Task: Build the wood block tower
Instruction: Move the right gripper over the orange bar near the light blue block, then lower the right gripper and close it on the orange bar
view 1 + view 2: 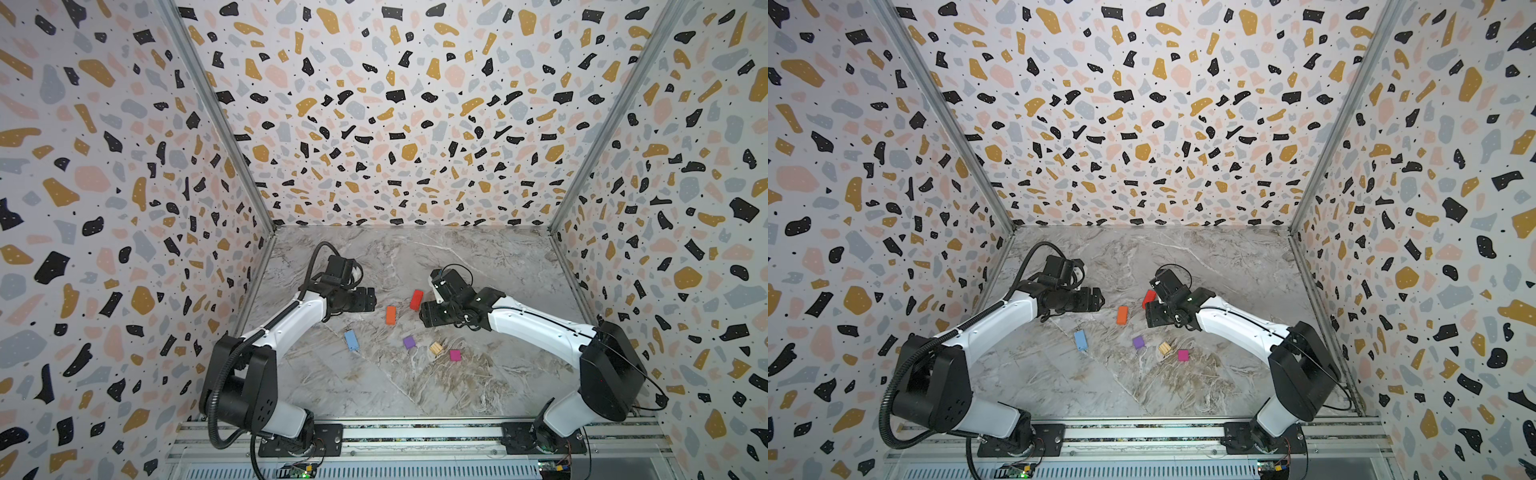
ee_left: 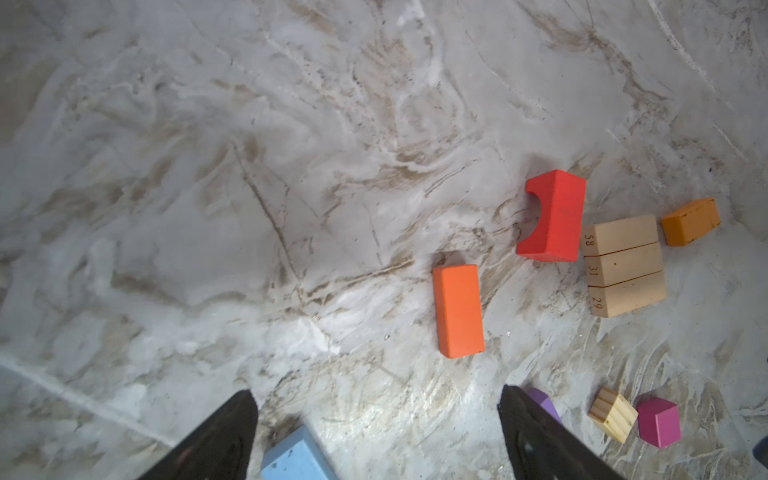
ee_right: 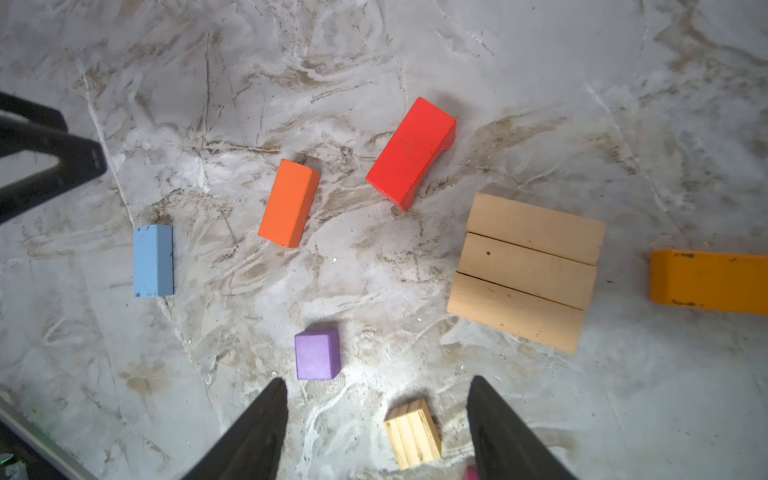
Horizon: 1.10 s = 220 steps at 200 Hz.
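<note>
The blocks lie loose on the marble table, none stacked. In both top views I see the red [image 1: 416, 300], orange [image 1: 390, 315] and light blue [image 1: 351, 340] oblongs and the purple [image 1: 409, 342], tan [image 1: 436, 348] and magenta [image 1: 455, 355] cubes. Three tan oblongs [image 3: 525, 276] lie side by side, hidden under my right arm in both top views. My left gripper [image 2: 377, 392] hangs open above the table left of the orange block [image 2: 457, 311]. My right gripper [image 3: 378, 380] is open and empty, high above the tan cube [image 3: 413, 434].
An amber block [image 3: 710, 282] lies just beyond the three tan oblongs. Patterned walls close the table at the back and on both sides. My left gripper [image 3: 50, 158] shows at the edge of the right wrist view, beyond the light blue block [image 3: 153, 261].
</note>
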Each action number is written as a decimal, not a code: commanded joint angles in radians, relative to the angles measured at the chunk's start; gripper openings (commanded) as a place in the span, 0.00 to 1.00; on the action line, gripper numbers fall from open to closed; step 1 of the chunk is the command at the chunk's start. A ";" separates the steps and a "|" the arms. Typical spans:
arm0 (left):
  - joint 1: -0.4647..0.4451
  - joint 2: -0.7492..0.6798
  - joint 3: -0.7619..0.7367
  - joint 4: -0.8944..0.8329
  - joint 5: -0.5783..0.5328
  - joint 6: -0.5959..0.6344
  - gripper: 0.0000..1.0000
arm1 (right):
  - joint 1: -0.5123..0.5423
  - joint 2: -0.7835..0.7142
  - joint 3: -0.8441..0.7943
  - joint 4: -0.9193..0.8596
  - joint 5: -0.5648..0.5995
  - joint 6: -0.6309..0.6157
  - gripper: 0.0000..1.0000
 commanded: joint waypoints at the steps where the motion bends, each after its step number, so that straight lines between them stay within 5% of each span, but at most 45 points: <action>1: 0.030 -0.042 -0.045 0.047 0.038 0.015 0.92 | 0.026 0.025 0.070 -0.009 0.061 0.051 0.68; 59: 0.099 -0.122 -0.130 0.091 0.104 0.030 0.92 | 0.080 0.164 0.149 0.044 0.087 0.074 0.65; 220: 0.102 -0.183 -0.153 0.126 0.138 0.029 0.92 | 0.137 0.533 0.470 -0.018 0.131 0.082 0.66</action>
